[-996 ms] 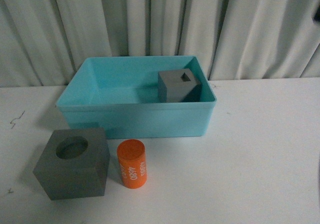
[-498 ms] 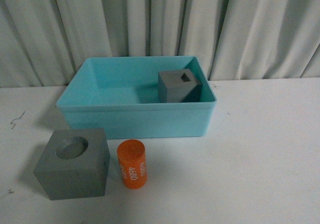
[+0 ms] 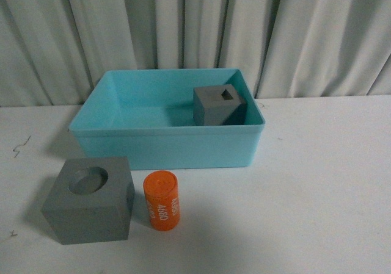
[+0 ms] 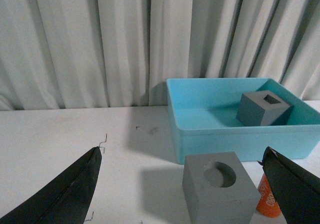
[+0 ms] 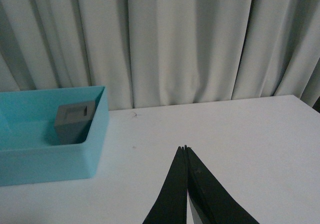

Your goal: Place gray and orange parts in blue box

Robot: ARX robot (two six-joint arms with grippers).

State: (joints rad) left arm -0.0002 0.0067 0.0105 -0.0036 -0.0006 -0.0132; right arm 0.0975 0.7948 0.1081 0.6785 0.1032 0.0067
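Front view: round-hole gray cube (image 3: 90, 198) and orange cylinder (image 3: 162, 199) sit on the table (image 3: 317, 194) just before the blue box (image 3: 165, 149), so two parts left; the square-hole gray cube (image 3: 218, 105) already sits inside, at its right end. My left gripper (image 4: 182, 151) spreads wide, empty; my right gripper (image 5: 185, 149) is pinched together, empty.

Backed from side to side by a pale grey-white curtain (image 3: 183, 30), hung in deep vertical folds with shadowed creases. Below it, a flat, matte white counter (image 3: 317, 182), meeting the curtain's hem along a straight line. Lit softly and evenly, with only faint shadows. Scuffed by a few small dark marks (image 3: 21, 144) toward the left side.
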